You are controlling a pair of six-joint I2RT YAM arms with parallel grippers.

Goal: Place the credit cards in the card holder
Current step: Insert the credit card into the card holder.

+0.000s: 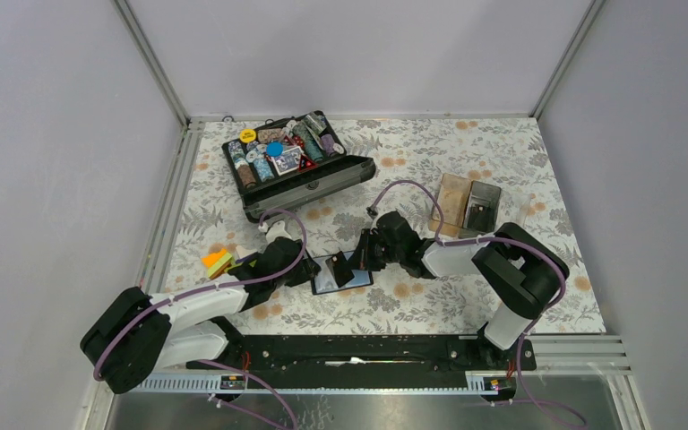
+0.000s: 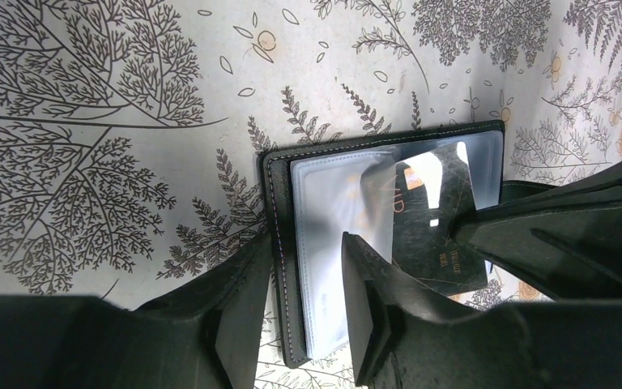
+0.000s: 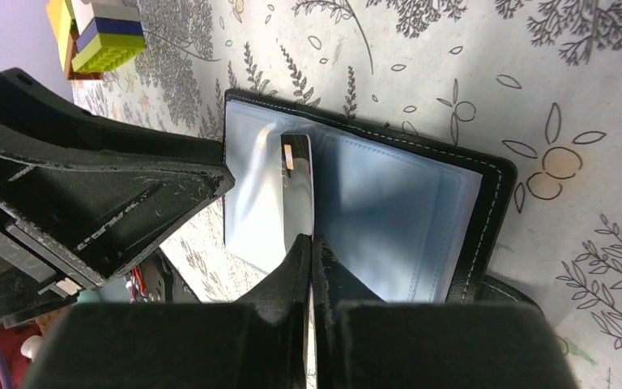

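The card holder (image 1: 345, 279) lies open on the table, black with blue-grey pockets (image 2: 332, 211). My left gripper (image 2: 308, 243) is open. Its fingers (image 2: 239, 300) straddle the holder's left edge, one beside the black border and one over the pockets. My right gripper (image 3: 312, 243) is shut on a dark credit card (image 3: 296, 186) seen edge-on, its far end over the holder's pockets (image 3: 389, 203). The card's face with gold print shows in the left wrist view (image 2: 429, 239). An orange and white patch (image 2: 421, 174) shows on the card's face. In the top view the left gripper (image 1: 309, 269) and right gripper (image 1: 356, 260) are apart, with the card between them.
A large black chip case (image 1: 318, 184) with poker chips stands open at the back. A clear tray (image 1: 482, 204) and a tan piece (image 1: 452, 199) sit at the back right. Coloured toy bricks (image 1: 218, 262) lie left of the left arm and show in the right wrist view (image 3: 101, 32).
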